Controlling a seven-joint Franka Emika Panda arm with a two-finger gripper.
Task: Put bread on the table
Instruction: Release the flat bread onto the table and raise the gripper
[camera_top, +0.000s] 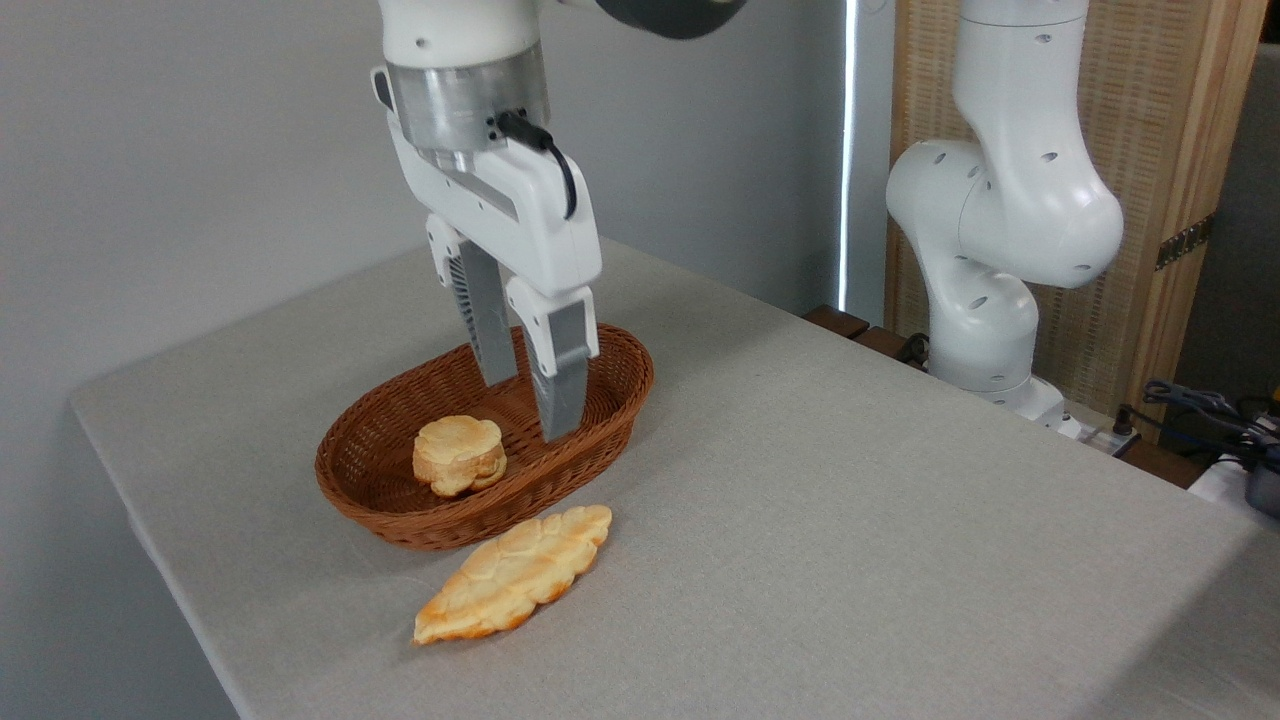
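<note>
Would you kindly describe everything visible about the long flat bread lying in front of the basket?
The bread is a long, flat, leaf-shaped loaf, golden-yellow with browner patches near its lower-left tip. Its edges are scalloped and its top is ridged into puffy segments. It lies flat on the grey table, set diagonally from lower left to upper right, just in front of the wicker basket, close to its rim; whether they touch cannot be told. Nothing holds it: the hand hangs above the basket, empty.
</note>
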